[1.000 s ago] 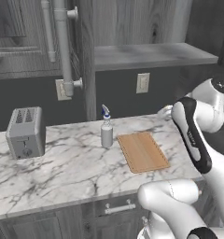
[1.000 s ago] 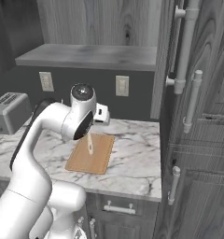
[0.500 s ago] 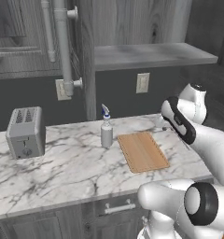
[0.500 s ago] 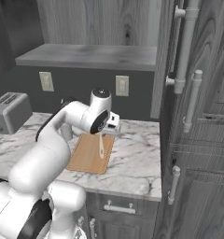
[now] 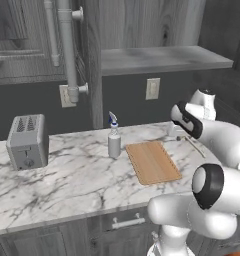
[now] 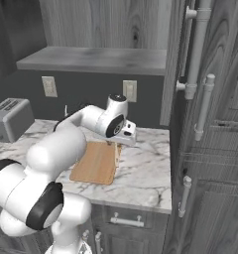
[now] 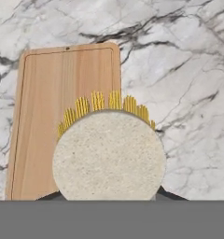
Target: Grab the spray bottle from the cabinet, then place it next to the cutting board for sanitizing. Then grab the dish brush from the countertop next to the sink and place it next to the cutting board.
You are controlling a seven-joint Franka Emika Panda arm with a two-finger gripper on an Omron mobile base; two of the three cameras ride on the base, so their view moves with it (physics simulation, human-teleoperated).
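My gripper [image 5: 184, 136] [image 6: 119, 142] is shut on the dish brush [image 5: 195, 146], which hangs just above the marble countertop [image 5: 67, 185] at the right edge of the cutting board [image 5: 153, 161] [image 6: 96, 161]. In the hand view the brush's round pale head [image 7: 109, 156], fringed with yellow bristles, sits right before the camera and hides the fingertips. Beneath it lie the cutting board [image 7: 62, 107] and the veined marble [image 7: 179, 70]. The spray bottle [image 5: 114, 141] stands upright on the counter, close to the board's far left corner.
A grey toaster [image 5: 27, 141] [image 6: 9, 119] stands at the counter's left end. The open cabinet shelf [image 5: 162, 57] hangs above the counter. Tall dark cabinet doors with long handles [image 6: 204, 106] rise to the right of the counter. Wall outlets [image 5: 152, 88] are set in the backsplash.
The arm has swung its elbow around and carried the held brush rightward, from over the board to the board's right edge. The spray bottle and the board have not moved.
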